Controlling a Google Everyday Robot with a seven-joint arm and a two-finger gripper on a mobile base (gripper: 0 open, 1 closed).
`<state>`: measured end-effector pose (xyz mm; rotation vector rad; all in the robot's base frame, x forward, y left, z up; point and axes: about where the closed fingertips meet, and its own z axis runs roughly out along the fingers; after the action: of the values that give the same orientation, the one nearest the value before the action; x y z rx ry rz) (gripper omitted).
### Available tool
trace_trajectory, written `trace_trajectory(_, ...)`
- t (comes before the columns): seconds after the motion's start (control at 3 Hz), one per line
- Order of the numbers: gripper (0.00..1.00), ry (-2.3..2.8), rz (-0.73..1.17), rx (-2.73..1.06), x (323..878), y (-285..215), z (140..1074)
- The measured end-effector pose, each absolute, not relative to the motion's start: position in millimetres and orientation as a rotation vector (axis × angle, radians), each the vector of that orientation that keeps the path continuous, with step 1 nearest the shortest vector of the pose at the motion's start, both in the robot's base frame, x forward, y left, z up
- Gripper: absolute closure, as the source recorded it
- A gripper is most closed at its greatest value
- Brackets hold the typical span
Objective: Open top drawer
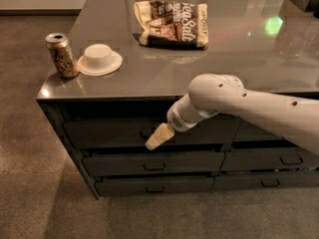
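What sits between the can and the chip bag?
A white bowl, camera view; the end effector is lower, at the front of the top drawer.

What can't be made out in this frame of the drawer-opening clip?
- Handle of the top drawer: camera view, mostly covered by the gripper, so contact is unclear.
- Right-hand upper drawer: camera view, largely behind the arm.
- Robot base: cut off by the right edge.
- Can label: too small to read.
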<state>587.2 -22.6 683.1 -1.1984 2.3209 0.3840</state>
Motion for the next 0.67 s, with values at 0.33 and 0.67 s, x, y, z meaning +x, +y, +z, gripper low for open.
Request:
trace_trajectory(0.33, 0.14, 2.318, 0.385, -1.208, 590.0, -22.8, 674.6)
trace_trajectory(0.67, 0.38, 2.318, 0.385, -1.208, 589.2, -22.7, 674.6)
